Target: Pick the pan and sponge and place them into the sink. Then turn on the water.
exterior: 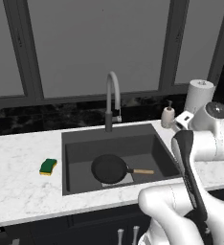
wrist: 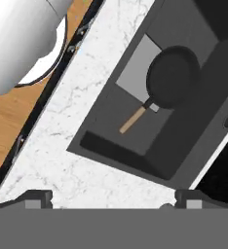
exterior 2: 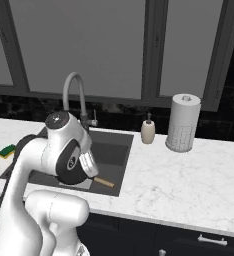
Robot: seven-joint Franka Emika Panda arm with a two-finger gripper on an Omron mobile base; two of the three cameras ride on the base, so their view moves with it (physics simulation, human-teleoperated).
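Hand (wrist: pixel 113 198) is hanging wide and empty above the desk (wrist: pixel 86 160) edge. Pan (exterior: pixel 109 168) is lying inside the sink (exterior: pixel 75 143). Sponge (exterior: pixel 48 166) is sitting on the desk left of it, likely calling for a leftward reach.

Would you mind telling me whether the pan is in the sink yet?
In: the pan lies flat on the floor of the sink, with its wooden handle pointing right in the left base view.

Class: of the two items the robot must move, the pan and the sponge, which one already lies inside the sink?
The pan: it rests on the sink floor, while the sponge sits on the counter left of the basin.
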